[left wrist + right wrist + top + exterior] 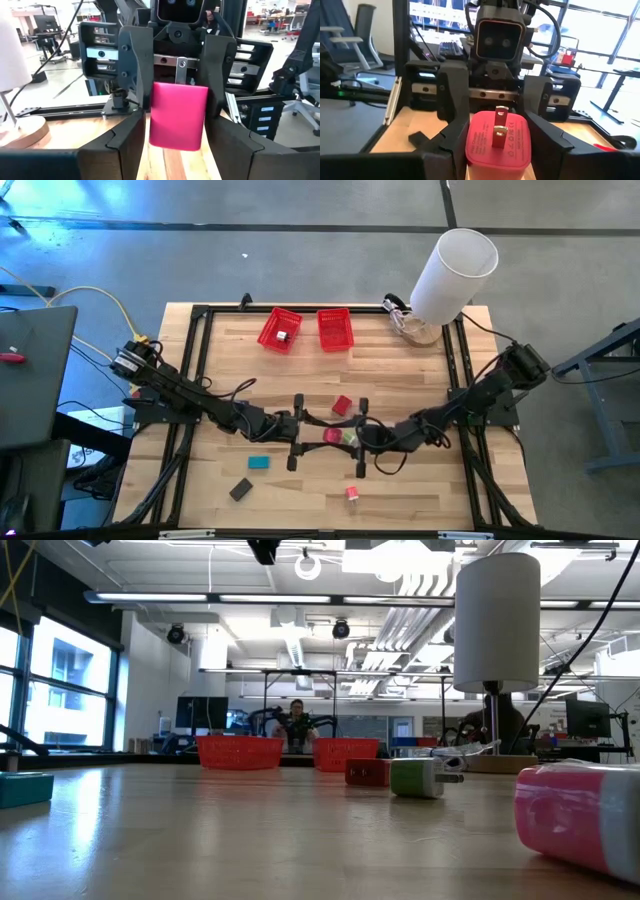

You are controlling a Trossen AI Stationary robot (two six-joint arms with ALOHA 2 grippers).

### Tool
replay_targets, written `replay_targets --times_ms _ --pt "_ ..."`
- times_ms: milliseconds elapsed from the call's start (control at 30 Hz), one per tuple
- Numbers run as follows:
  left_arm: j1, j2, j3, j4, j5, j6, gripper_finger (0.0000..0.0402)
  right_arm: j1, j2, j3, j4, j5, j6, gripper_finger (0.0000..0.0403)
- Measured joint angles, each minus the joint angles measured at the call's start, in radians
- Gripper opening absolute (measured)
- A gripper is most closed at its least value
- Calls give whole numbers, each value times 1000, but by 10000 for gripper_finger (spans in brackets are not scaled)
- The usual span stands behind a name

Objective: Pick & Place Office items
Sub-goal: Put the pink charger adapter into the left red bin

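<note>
High view: over wooden table (420, 480), right tool (346, 438) clamps pink block (332, 436), left tool (316, 429) parted.

Matt wood, glossy plastic

The table (400, 480) is pale planked wood with a soft sheen; the pink block (496, 140) looks smooth plastic with metal prongs — gripper fingers (447, 145) matt dark plastic — baskets (334, 328), upper centre, red mesh.

pink plastic block (178, 116), small teal block (259, 463), dark grey block (240, 489), two red mesh baskets (280, 329), tall white cylinder (453, 272), light wood table (400, 380)
</note>
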State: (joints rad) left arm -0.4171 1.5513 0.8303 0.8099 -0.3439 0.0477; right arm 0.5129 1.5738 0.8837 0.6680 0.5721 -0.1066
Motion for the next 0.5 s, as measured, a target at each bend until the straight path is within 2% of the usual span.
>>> replay_targets --times_ms 500 --pt "-1 -1 1 -20 -29 -2 199 92 -29 -1 -36 204 -29 146"
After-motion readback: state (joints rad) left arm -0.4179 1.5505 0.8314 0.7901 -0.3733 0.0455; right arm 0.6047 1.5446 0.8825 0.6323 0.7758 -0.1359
